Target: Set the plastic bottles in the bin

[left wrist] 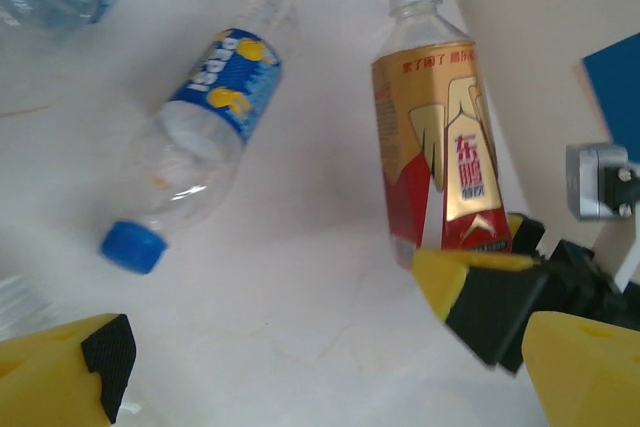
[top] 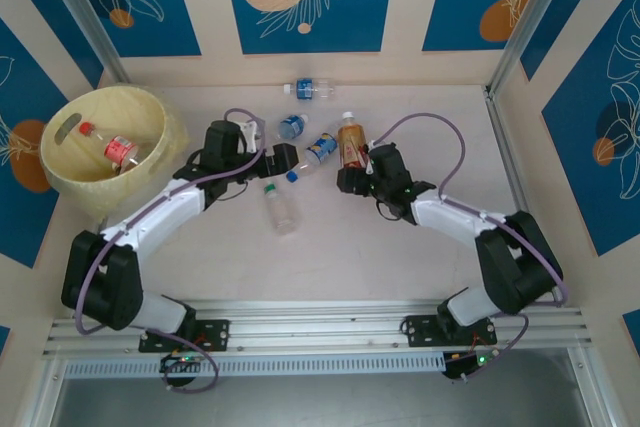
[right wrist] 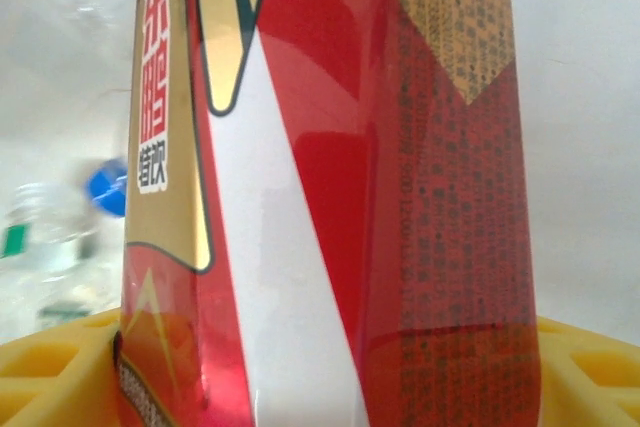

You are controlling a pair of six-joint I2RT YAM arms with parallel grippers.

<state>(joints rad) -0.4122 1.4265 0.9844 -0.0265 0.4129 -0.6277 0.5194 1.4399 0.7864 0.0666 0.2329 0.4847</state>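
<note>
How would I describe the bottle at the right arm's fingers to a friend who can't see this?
Look to the middle of the table. The bottle stands upright at the right gripper. Its gold-and-red label and white cap set it apart from the blue-labelled bottle lying beside it.

Bright even light, soft shadows; wrist views slightly blurred.

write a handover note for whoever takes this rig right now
left gripper: open, empty, beside the blue-label bottle.
right gripper: shut on the upright gold and red bottle.
done: a red-label bottle lies in the bin.
to do: bin the held bottle, then four lying on the table: the blue-label bottle, the green-cap bottle, the back bottle and the blue bottle before it.
</note>
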